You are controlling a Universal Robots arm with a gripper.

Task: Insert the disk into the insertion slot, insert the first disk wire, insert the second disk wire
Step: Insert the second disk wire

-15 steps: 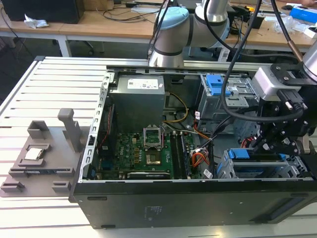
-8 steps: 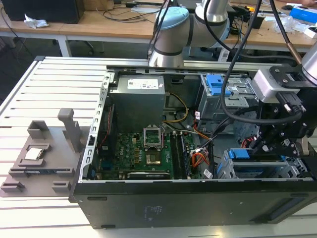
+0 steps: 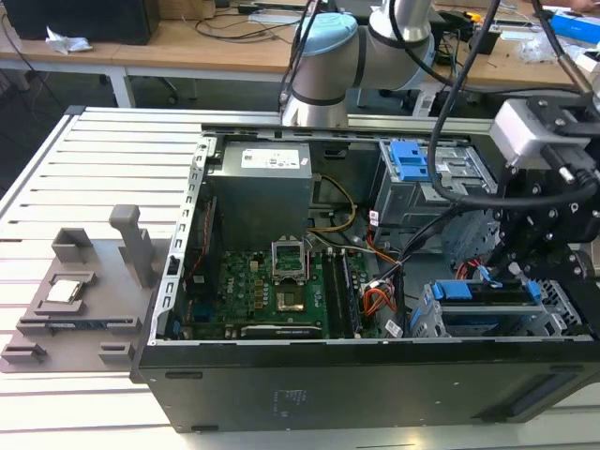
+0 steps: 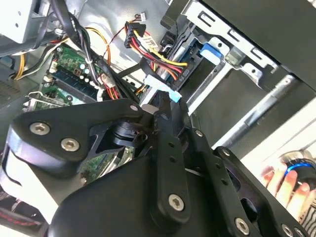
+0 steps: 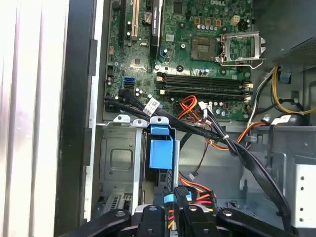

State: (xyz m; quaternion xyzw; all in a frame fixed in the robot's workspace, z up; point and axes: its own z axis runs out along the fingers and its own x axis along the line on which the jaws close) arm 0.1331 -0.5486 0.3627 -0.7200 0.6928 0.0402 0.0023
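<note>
– Exterior view first: where do we have the disk [image 3: 487, 292]?

– We see it lying flat in the insertion slot [image 3: 565, 317], at the front corner of the computer case [image 3: 328, 394] on the exterior view's right. Its blue carrier shows at the mouth of the grey cage. The case stands on the slatted desk [image 3: 94, 169]. We judge the disk seated, so the work in hand is a disk wire [image 4: 165, 90].

– How do we expect that wire to handle?

– We take it to be light and limp along its length, with a small hard plastic plug at the end. The lead will sag and twist, so we would hold it by the plug body, square across its flat sides. The plug is slim and could slip or cock over if pinched off-centre. We judge the contacts fragile, so any push should run straight into the socket on the disk.

– And the fingers [image 4: 163, 123]?

– In the second wrist view we see them drawn almost together, pinching a pale blue plug at their tips. In the first wrist view the same blue plug [image 5: 170, 201] sits between them, just beside a bundle of red, yellow and black leads [image 5: 197, 190]. It is close to the blue carrier tab [image 5: 161, 153] of the disk.

– Which of the two wires is it?

– We cannot tell, nor whether the plug touches its socket.
</note>
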